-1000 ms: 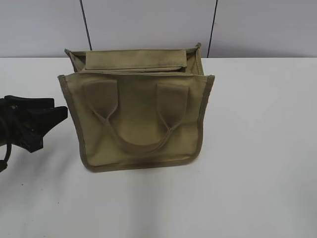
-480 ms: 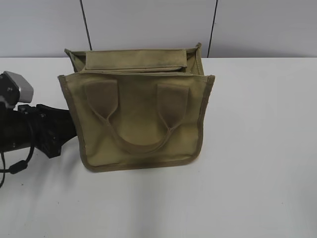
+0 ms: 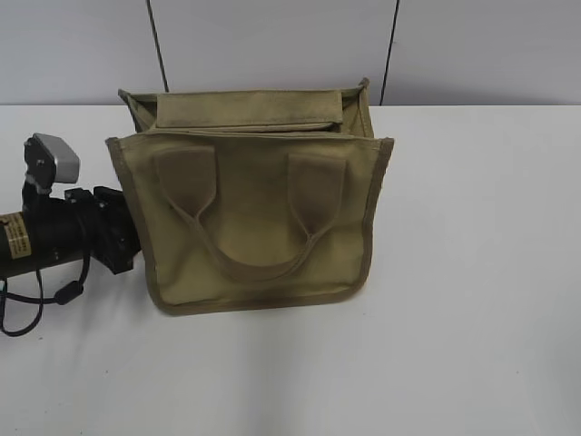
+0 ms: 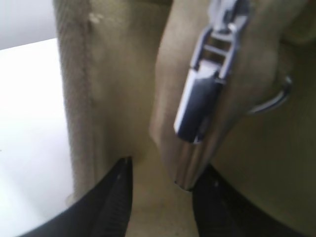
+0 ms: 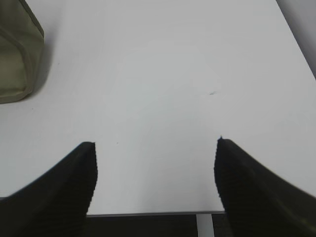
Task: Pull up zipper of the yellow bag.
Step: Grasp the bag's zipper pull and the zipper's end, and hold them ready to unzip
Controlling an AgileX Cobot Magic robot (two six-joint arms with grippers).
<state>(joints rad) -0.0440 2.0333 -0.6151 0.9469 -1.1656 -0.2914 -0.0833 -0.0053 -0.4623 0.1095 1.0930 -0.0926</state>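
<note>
Exterior view first: the yellow bag (image 3: 254,204) stands upright on the white table (image 3: 472,272), a bit left of centre, front face toward the camera with its two looped handles (image 3: 259,227) hanging flat against it. The left arm (image 3: 54,232) comes in from the left edge and its front end sits right at the bag's left side; the fingers are hidden behind the trimmed edge here, so no telling the gap from this angle. The top strip of the bag lies folded along the back, and I can't make out the slider here.

Left wrist view: super close up on the bag's side. The zipper (image 4: 207,84), a silver slider with its pull tab hanging down, is just above the left gripper (image 4: 163,182). The two dark fingers (image 4: 116,197) are spread a moderate way apart with a fold of bag fabric between them, not clamped on anything.

Right wrist view: the right gripper (image 5: 155,170) is spread wide over bare table, with just a corner of the bag at the upper left, well apart from it.
</note>
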